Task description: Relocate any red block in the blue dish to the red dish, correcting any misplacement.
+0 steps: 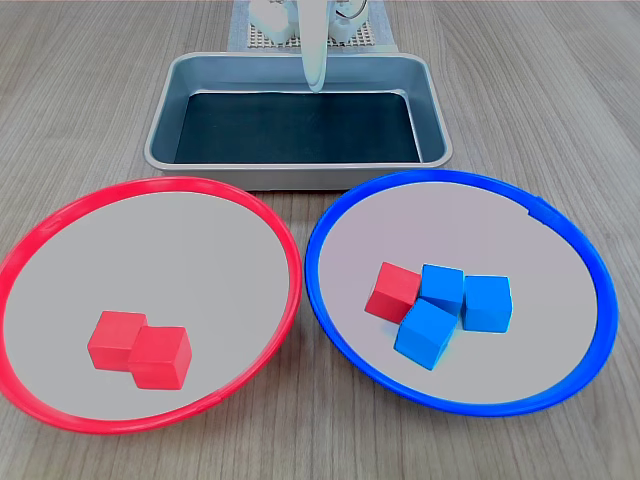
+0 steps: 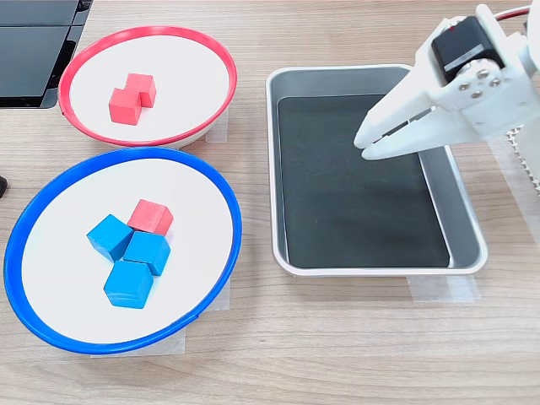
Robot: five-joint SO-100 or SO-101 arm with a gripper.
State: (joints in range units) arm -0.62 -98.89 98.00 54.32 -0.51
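White plastic gripper [image 2: 364, 143], upper right of the second exterior view, hangs over the metal tray [image 2: 287, 169]; jaws nearly closed, holding nothing. Red block [image 2: 151, 217], a plain matte cube, sits mid-left in the blue dish [image 2: 221, 198], touching blue cubes [image 2: 126, 253]. Red dish [image 2: 215, 52] upper left.

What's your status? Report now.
Gripper shut, empty, over metal tray. Red block in blue dish, touching blue cubes. Red dish holds two red cubes.
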